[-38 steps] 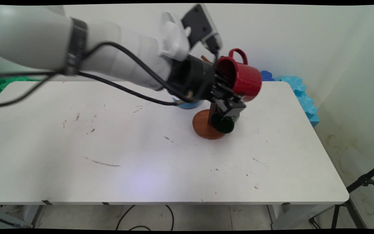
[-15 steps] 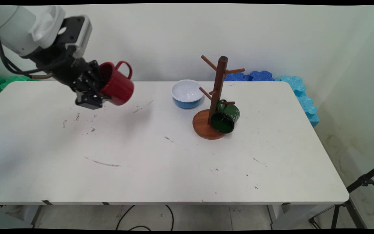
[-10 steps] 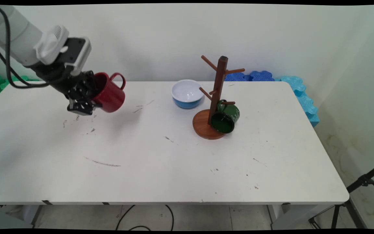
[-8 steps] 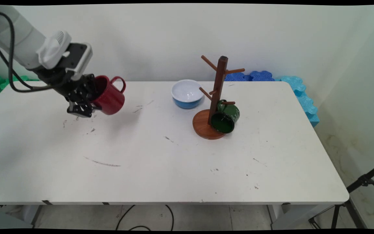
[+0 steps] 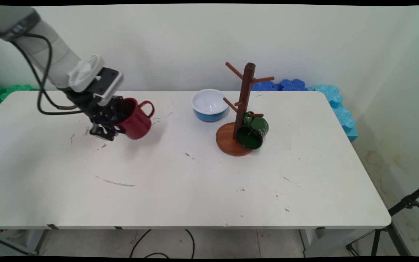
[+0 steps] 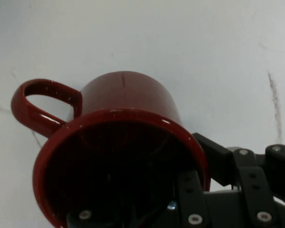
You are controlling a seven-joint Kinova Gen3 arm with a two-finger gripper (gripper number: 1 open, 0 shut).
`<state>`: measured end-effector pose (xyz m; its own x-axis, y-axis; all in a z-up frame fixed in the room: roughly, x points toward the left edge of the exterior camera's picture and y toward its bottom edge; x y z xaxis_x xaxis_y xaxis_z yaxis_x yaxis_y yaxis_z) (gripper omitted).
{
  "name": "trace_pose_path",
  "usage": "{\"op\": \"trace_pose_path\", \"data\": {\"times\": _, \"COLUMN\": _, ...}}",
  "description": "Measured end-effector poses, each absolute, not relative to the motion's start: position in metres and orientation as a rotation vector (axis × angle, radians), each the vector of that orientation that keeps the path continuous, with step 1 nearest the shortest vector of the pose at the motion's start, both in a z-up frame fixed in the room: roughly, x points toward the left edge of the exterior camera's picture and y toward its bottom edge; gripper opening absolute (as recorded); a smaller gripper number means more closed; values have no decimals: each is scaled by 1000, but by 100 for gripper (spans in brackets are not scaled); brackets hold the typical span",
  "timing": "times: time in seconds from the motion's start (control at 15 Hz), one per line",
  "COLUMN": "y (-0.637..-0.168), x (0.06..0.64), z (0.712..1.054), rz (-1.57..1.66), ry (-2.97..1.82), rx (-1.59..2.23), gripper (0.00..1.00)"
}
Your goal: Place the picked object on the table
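1. The mug (image 5: 136,119) is red, looks like speckled enamel, so probably light, stiff and a bit slick. It won't squash, but a knock could chip the coating.

2. It's tipped on its side in the air just over the left part of the table (image 5: 195,189), mouth toward the arm, handle up and to the right in the main view. Whether its lower side touches the table is hard to say.

3. The gripper (image 5: 112,123) is clamped on the mug's rim: in the hand view one finger (image 6: 190,199) goes inside the mouth and the other sits outside the wall, on the side away from the handle. The rim is a thin bite on a smooth surface, so the mug could swivel or slip if jolted. The handle looks like the other obvious place to grab.

4. Well to the right is a blue bowl (image 5: 209,105) with a white inside, near the back edge.

5. Just right of that stands a wooden mug tree (image 5: 244,105) on a round base, with a green mug (image 5: 253,131) hung on a low peg. The other pegs are bare.
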<state>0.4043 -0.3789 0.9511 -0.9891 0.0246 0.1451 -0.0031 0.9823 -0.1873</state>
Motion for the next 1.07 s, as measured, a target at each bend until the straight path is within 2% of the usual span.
{"op": "trace_pose_path", "data": {"times": 1.07, "y": -456, "x": 344, "z": 907, "rz": 201, "ry": -2978, "rx": -90, "gripper": 0}}
